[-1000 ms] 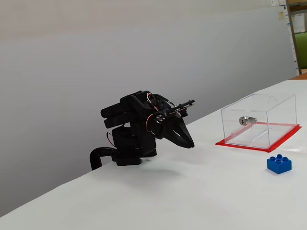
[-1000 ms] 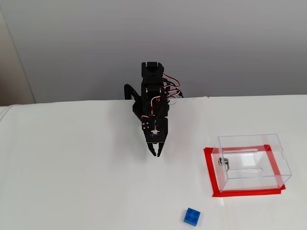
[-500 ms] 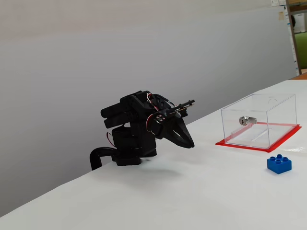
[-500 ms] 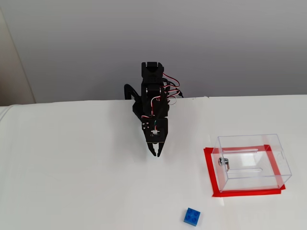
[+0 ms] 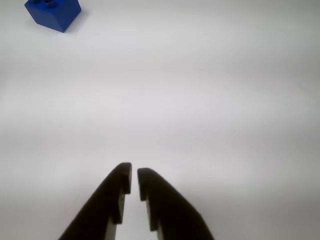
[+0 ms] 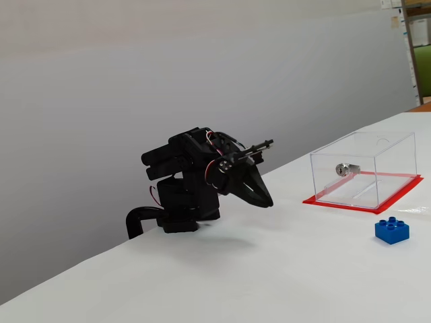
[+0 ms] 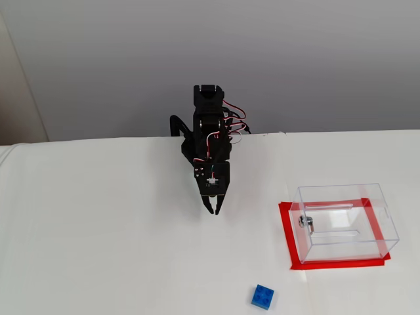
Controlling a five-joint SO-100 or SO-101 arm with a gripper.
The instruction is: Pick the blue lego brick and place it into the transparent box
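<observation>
wrist: close, down past claw [image 5: 134,176] | fixed: side, front-high | shared: table [image 7: 98,249]

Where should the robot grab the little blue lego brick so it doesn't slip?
Probably from above, with the fingers closing on two opposite flat side walls of the blue lego brick. It sits studs-up on the white table with open space all around, apart from the transparent box. The studded top offers no flat hold.
</observation>
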